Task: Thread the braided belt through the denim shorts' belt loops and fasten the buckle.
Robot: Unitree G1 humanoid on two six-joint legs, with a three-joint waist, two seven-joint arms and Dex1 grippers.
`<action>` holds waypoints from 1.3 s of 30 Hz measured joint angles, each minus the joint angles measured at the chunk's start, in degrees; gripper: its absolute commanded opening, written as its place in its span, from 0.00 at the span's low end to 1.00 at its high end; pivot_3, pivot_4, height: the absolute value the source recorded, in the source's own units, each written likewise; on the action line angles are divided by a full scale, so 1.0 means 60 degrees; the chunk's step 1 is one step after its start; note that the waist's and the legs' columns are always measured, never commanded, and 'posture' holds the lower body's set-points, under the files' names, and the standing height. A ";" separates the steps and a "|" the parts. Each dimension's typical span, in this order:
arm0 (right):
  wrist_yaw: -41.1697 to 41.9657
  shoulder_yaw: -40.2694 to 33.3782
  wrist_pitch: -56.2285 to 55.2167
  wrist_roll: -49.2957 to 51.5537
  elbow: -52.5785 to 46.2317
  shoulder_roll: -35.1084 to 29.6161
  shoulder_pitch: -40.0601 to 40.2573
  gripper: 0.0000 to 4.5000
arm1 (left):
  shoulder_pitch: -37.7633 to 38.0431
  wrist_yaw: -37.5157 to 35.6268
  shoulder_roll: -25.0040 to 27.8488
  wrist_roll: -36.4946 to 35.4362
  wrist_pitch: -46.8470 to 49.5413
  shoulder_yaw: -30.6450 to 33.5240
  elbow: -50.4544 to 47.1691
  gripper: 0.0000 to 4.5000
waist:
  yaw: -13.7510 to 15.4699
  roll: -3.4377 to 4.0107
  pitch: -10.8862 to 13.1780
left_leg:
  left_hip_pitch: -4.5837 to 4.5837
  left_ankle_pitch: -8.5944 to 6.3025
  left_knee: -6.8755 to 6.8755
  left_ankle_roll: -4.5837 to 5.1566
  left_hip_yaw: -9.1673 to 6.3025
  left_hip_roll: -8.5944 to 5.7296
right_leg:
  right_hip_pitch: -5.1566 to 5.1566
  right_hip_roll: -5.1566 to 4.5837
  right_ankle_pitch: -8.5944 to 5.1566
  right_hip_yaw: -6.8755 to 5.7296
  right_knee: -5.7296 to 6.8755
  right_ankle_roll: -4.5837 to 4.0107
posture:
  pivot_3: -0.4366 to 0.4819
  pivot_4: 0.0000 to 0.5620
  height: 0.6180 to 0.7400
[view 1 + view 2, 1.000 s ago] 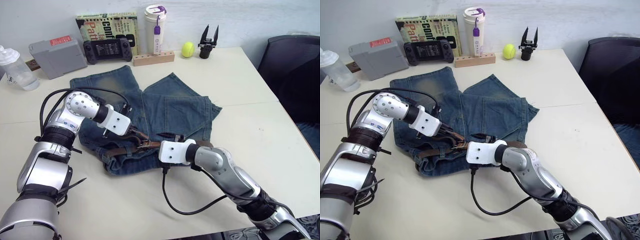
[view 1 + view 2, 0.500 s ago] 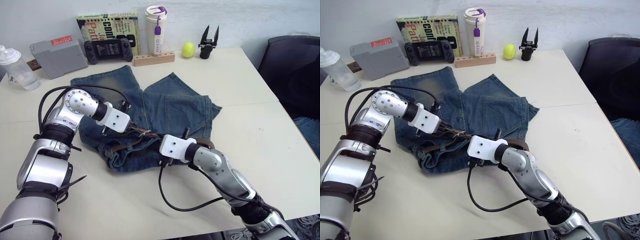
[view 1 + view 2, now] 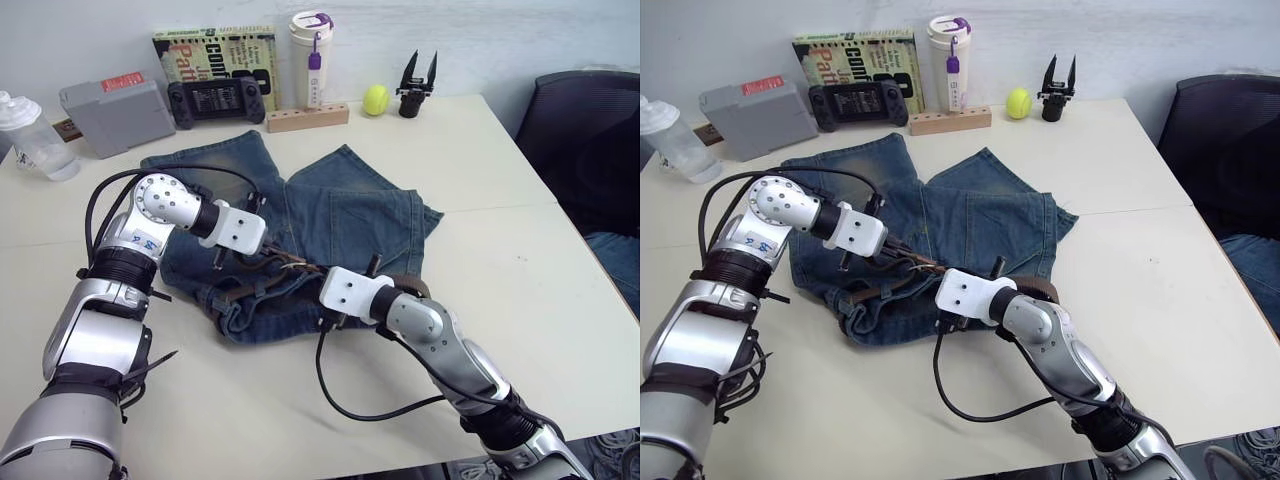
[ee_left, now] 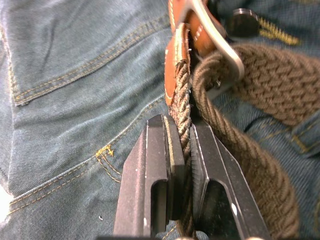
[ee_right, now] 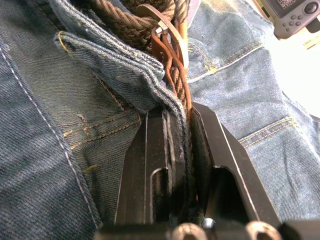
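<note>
The denim shorts (image 3: 340, 215) lie mid-table with the braided belt (image 3: 262, 285) along their near waistband — behind them sit a book (image 3: 214, 55), a game controller (image 3: 215, 100), a tumbler (image 3: 311, 45) and a ball (image 3: 376, 99), with a box (image 3: 115, 113) and a bottle (image 3: 30, 138) back-left.

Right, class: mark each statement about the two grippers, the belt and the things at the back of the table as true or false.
1. The left gripper is shut on the dark-brown braided belt. True.
2. The faded blue denim shorts hang off the table edge. False: they lie flat on the table.
3. The yellow-green ball lies on the shorts. False: it sits at the table's back edge.
4. The right gripper grips belt and denim. True.
</note>
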 measured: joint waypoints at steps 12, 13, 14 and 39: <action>0.0021 -0.0013 -0.0154 -0.0151 0.0049 -0.0079 0.0006 0.00 | 0.0197 -0.0738 0.0189 0.0076 0.0211 -0.0126 -0.0448 0.00 | 0.0008 0.0000 0.0000 | 0.0000 0.0002 0.0009 -0.0001 0.0001 -0.0002 | 0.0000 0.0000 0.0000 0.0001 0.0007 -0.0001 | 0.48 0.27 0.61; 0.0021 0.0015 -0.0222 -0.0215 0.0059 -0.0101 0.0006 0.00 | 0.0098 -0.0764 0.0189 0.0089 0.0112 -0.0149 -0.0318 0.00 | 0.0009 0.0000 0.0000 | 0.0000 0.0001 0.0009 0.0000 0.0002 -0.0004 | 0.0001 -0.0001 0.0000 0.0001 0.0007 0.0000 | 0.48 0.27 0.61; 0.0021 0.0039 -0.0313 -0.0273 0.0076 -0.0119 0.0006 0.00 | 0.0012 -0.0785 0.0188 0.0127 -0.0025 -0.0176 -0.0210 0.00 | 0.0003 0.0000 0.0000 | 0.0000 0.0001 0.0009 0.0000 0.0003 -0.0004 | 0.0000 0.0000 0.0000 0.0002 0.0007 -0.0001 | 0.48 0.27 0.61; -0.0459 -0.0007 -0.1059 -0.0935 0.0195 0.0134 0.0290 0.00 | 0.0268 -0.0970 -0.0331 -0.0362 0.1623 0.0118 -0.0718 0.00 | 0.0007 0.0000 0.0000 | 0.0000 0.0011 0.0019 -0.0001 0.0001 -0.0004 | -0.0003 -0.0001 0.0001 0.0006 0.0023 -0.0001 | 0.48 0.27 0.61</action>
